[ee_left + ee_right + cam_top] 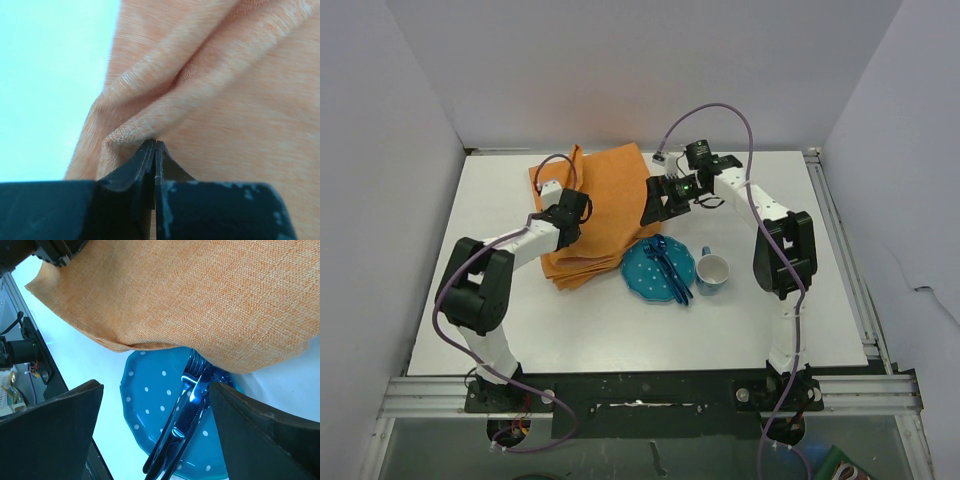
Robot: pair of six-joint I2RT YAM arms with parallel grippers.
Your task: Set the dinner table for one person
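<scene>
Left jaws are pressed fully together on a raised fold of the orange cloth [610,200] at its left edge; the left wrist view shows a ridge of fabric nipped right at the tips. Right jaws hang wide apart over the cloth's right edge, nothing between them. The worktop [620,340] lies under the cloth and runs out bare on every side of it. Just off the cloth's near-right corner sits the dotted plate [640,275] with blue cutlery [670,270] on it, and the mug [713,271] is a little further from the cloth.

I read this step as spreading the cloth as a placemat. I want the right jaws to stay open and back away while the left alone spreads the fold out and lets go. The left bite looks shallow, so I pull gently. In the right wrist view the hem overhangs the plate rim and cutlery tips, so I'd drag nothing.
</scene>
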